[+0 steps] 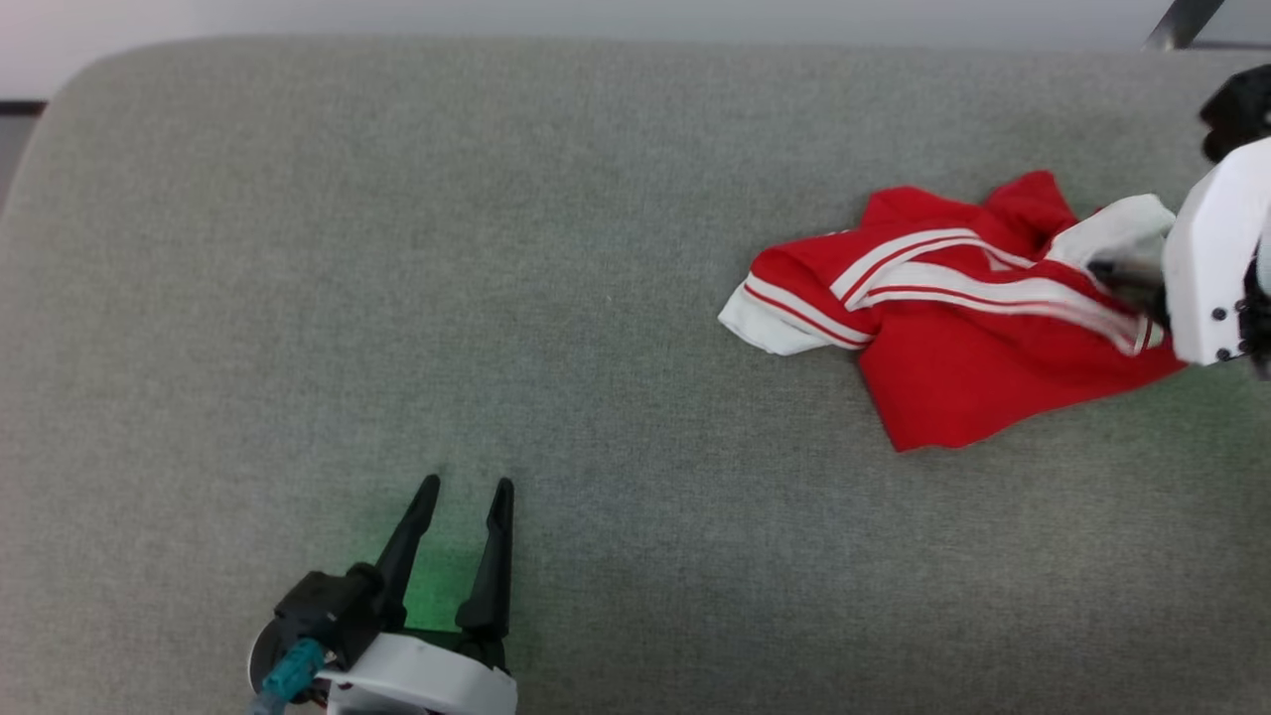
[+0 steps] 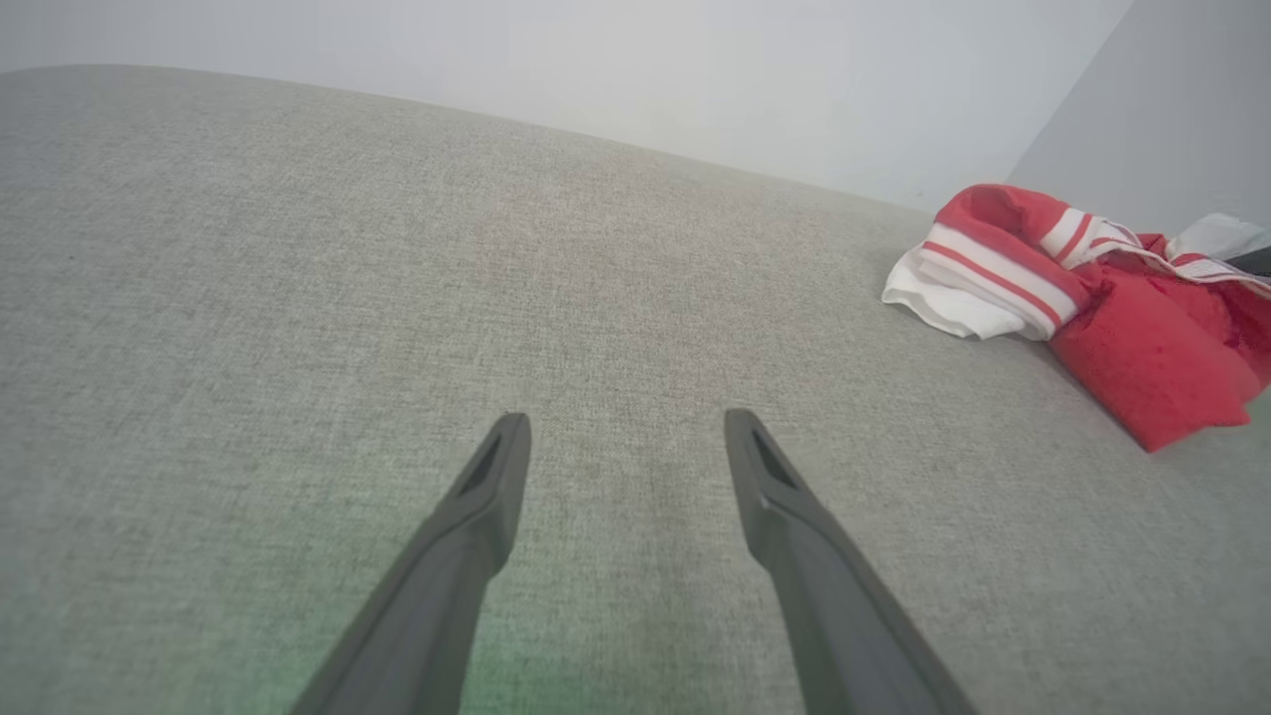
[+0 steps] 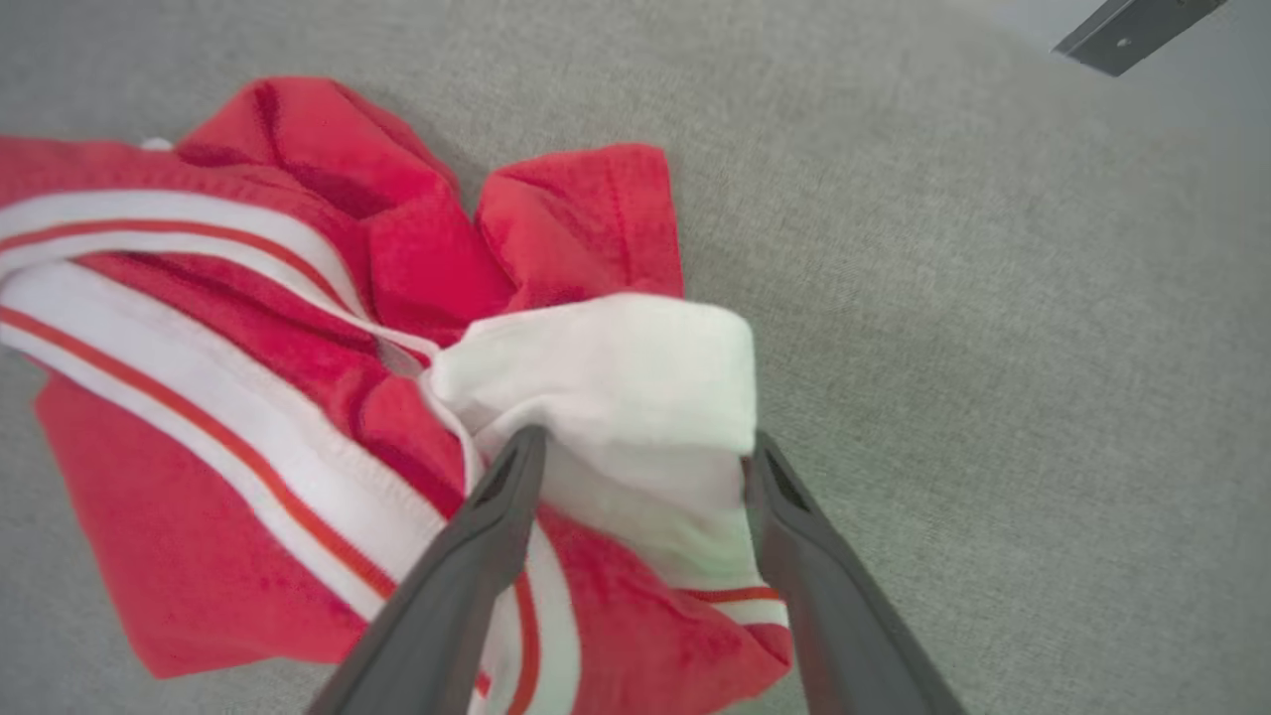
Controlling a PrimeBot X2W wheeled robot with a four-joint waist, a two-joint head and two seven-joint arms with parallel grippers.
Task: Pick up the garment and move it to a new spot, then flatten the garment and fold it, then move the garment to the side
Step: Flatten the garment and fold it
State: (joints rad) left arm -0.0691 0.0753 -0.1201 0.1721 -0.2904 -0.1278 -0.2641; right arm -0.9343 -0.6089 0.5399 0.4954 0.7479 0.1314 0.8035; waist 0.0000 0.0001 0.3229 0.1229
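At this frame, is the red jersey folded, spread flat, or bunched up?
Bunched up: the jersey lies in a crumpled heap on the grey upholstered surface, striped trim twisted across it, white sleeve humped up.

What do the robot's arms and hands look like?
The left gripper and right gripper each have two long, dark, tapering fingers. White shells cover the wrists; the right shell shows small black screws, and a teal plug sits at the left wrist.

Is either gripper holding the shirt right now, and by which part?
Nothing is held. The right gripper is open, fingers straddling the white sleeve of the garment; the left gripper is open too.
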